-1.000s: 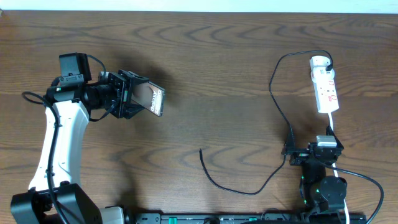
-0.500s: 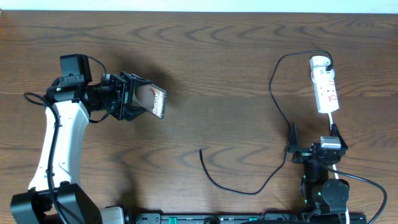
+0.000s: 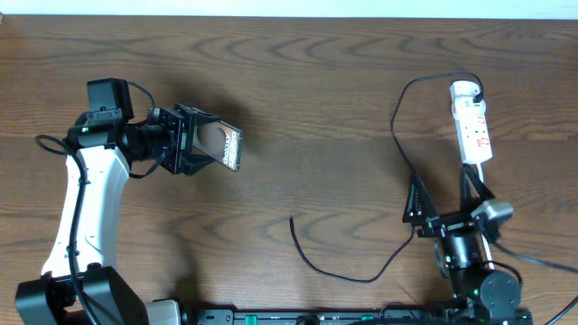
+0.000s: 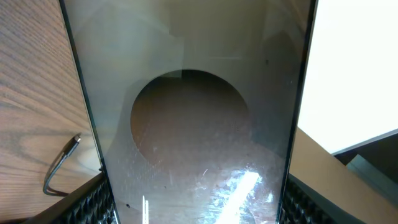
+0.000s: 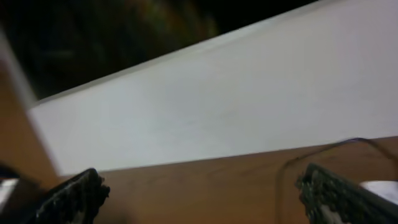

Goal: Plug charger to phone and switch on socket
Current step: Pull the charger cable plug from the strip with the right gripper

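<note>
The phone (image 3: pixel 222 144) is lifted off the table at the left, tilted, with my left gripper (image 3: pixel 200 142) shut on its two long edges. In the left wrist view its glossy face (image 4: pixel 193 124) fills the frame between the ribbed fingers (image 4: pixel 93 202). The charger (image 3: pixel 398 135) runs as a thin black cable from its plug at the socket (image 3: pixel 472 126), down the table to a free end (image 3: pixel 292 219). That connector also shows in the left wrist view (image 4: pixel 73 142). My right gripper (image 3: pixel 441 188) stands wide open just below the socket, holding nothing, its fingers (image 5: pixel 74 196) far apart.
The socket's white cord (image 3: pixel 481 176) runs toward the right arm's base. The right wrist view is blurred: a pale wall (image 5: pixel 236 106) behind the table's far edge, and the cable (image 5: pixel 287 169) near the right finger. Thick robot cables hang at the front edge.
My right gripper has swung up and forward, its open fingers now spread toward the socket. The left arm with the phone shifted slightly right, then held still.
</note>
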`<state>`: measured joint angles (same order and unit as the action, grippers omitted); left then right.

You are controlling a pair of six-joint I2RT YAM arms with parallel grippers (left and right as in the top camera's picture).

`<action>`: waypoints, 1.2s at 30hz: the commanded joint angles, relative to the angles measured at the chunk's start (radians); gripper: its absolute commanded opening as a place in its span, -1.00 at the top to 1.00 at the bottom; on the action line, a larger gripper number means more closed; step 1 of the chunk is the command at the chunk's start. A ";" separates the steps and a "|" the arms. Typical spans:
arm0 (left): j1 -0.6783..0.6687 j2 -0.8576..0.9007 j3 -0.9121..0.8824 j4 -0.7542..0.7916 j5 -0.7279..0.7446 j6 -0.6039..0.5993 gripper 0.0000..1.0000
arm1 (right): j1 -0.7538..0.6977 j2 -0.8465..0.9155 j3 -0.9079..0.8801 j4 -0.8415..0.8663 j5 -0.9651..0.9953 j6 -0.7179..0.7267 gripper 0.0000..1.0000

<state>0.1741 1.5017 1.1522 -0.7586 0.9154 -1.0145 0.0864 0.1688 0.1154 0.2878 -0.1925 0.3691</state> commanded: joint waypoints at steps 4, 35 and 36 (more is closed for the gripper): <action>0.002 -0.024 0.010 0.000 0.042 -0.027 0.86 | -0.007 0.434 0.342 0.000 -0.450 0.119 -0.99; -0.129 -0.024 0.010 -0.048 -0.352 -0.267 0.85 | 0.355 1.673 0.843 0.281 -0.897 0.464 -0.86; -0.136 -0.024 0.009 -0.048 -0.374 -0.276 0.85 | 0.355 1.673 0.843 0.280 -0.898 0.464 -0.84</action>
<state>0.0570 1.5009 1.1519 -0.8055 0.6243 -1.2594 0.4313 1.8381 0.9432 0.5655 -1.1091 0.8299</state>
